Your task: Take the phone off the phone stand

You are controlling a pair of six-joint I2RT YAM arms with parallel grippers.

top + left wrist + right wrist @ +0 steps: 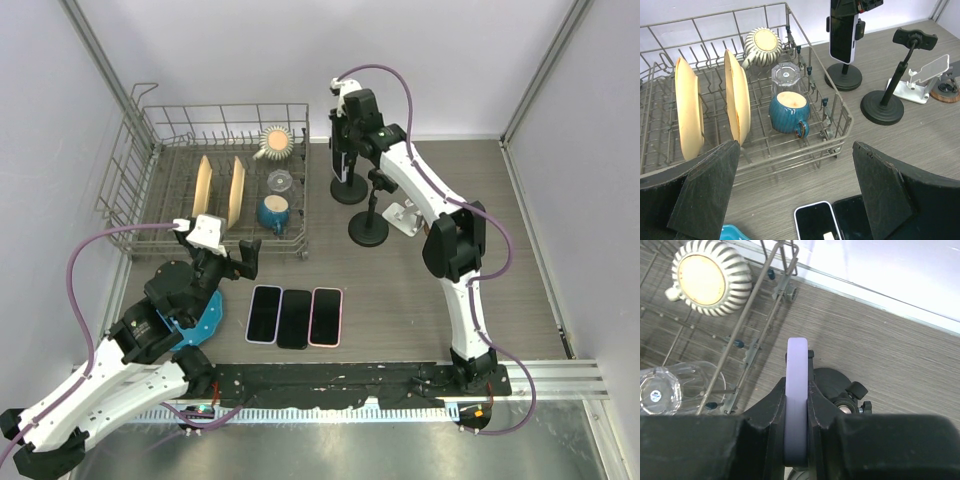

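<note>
Phone [797,360] — lilac-edged — sits clenched in right pincer [798,407]; left pincer [795,187] gapes wide.

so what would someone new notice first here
The right gripper, far centre, its jaws pinched on a lavender phone upright on its stand. Then three phones lying flat in a row near the arms, and a wire dish rack with plates and mugs at far left.

Grey table [400,300]: dish rack [130,172], stands [368,231], three phones [294,317]
</note>
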